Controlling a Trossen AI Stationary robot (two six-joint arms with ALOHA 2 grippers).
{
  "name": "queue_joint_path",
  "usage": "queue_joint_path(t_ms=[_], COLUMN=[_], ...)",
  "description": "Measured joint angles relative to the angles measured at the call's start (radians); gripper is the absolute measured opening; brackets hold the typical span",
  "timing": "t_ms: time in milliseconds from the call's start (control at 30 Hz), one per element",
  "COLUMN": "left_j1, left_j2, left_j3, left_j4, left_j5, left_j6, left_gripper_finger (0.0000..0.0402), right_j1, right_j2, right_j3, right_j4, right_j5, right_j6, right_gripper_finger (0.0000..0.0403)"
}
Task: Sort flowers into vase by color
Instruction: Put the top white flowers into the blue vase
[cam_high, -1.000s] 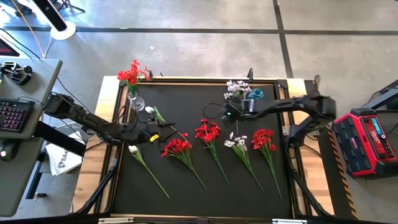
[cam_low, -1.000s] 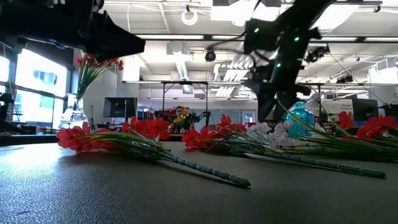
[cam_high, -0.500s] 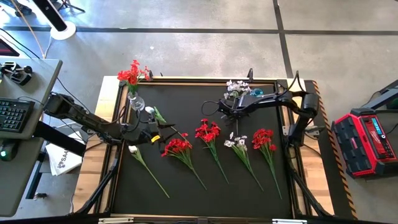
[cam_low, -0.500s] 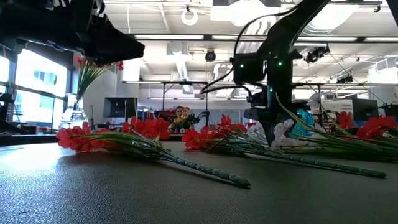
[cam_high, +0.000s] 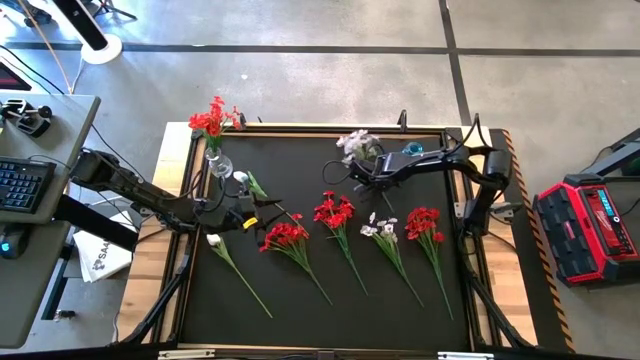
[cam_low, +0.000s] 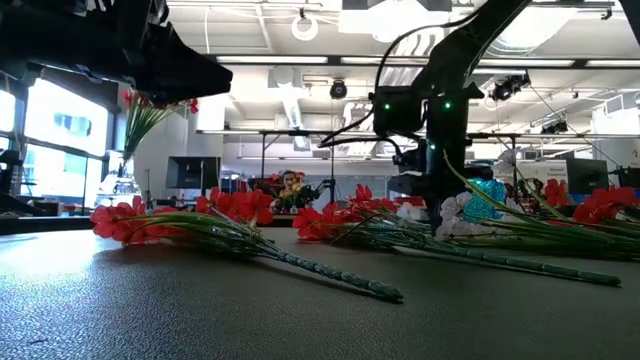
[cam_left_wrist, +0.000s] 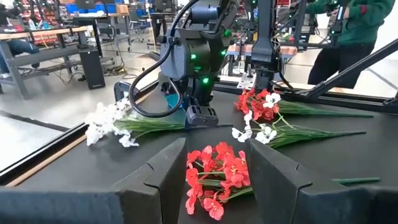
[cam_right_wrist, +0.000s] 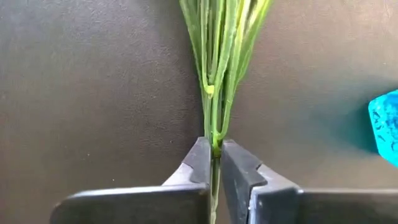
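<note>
Right pincer (cam_right_wrist: 212, 163) pinches white flower stem (cam_right_wrist: 214, 93) — left pincer (cam_left_wrist: 211, 174) spread.

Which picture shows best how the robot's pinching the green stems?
The right wrist view: the right gripper is shut on the green stems, seen close up. The high view shows the white flowers from above; the left wrist view shows them lying flat.

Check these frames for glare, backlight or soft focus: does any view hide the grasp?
Low view: bright ceiling lights and a window backlight it, so both arms go near-black. High view: even light, no glare on the mat. Left wrist view: near fingers soft, room behind bright. Right wrist view: sharp, right hand plainly shut on a green stem.
</note>
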Motion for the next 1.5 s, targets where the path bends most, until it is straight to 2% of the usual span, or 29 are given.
queue_joint_path(t_ms=[167, 267, 400, 500, 600, 733, 900, 1000, 1100, 1200, 1300, 1400, 1500], left_j1=[0.000, 0.000, -0.003, -0.011, -0.025, -0.036, -0.033, -0.025, -0.014, -0.005, 0.001, 0.005, 0.012], left_j2=[0.000, 0.000, 0.000, 0.000, 0.000, 0.000, 0.000, 0.000, 0.000, 0.000, 0.000, 0.000, 0.000], left_j3=[0.000, 0.000, 0.000, 0.000, 0.000, 0.000, 0.000, 0.000, 0.000, 0.000, 0.000, 0.000, 0.000], left_j4=[0.000, -0.002, -0.019, -0.039, -0.045, -0.047, -0.046, -0.045, -0.043, -0.043, -0.043, -0.043, -0.043], left_j5=[0.024, 0.033, 0.036, 0.036, 0.037, 0.037, 0.030, 0.028, 0.027, 0.026, 0.025, 0.025, 0.025], left_j6=[-0.001, -0.015, -0.037, -0.052, -0.052, -0.051, -0.048, -0.032, -0.025, -0.025, -0.025, -0.024, -0.023], left_gripper_finger=[0.0151, 0.0151, 0.0151, 0.0151, 0.0151, 0.0151, 0.0151, 0.0151, 0.0151, 0.0151, 0.0151, 0.0151, 0.0151], right_j1=[0.066, 0.121, 0.201, 0.257, 0.291, 0.318, 0.337, 0.308, 0.255, 0.183, 0.093, -0.006, -0.091], right_j2=[-0.006, -0.038, -0.131, -0.253, -0.416, -0.641, -0.848, -0.920, -0.962, -0.982, -0.984, -0.981, -0.970], right_j3=[-0.002, -0.002, -0.003, -0.040, -0.151, -0.359, -0.600, -0.700, -0.776, -0.836, -0.883, -0.914, -0.938], right_j4=[-0.008, -0.024, -0.059, -0.012, 0.112, 0.400, 0.880, 1.161, 1.435, 1.643, 1.742, 1.744, 1.748], right_j5=[0.004, 0.054, 0.145, 0.220, 0.246, 0.314, 0.469, 0.524, 0.520, 0.503, 0.462, 0.378, 0.346], right_j6=[-0.028, -0.047, -0.043, -0.065, -0.090, -0.162, -0.417, -0.639, -0.833, -0.956, -0.970, -0.904, -0.854], right_gripper_finger=[0.0004, 0.0003, 0.0001, 0.0001, 0.0000, 0.0000, 0.0000, 0.0000, 0.0000, 0.0000, 0.0000, 0.0000, 0.0000])
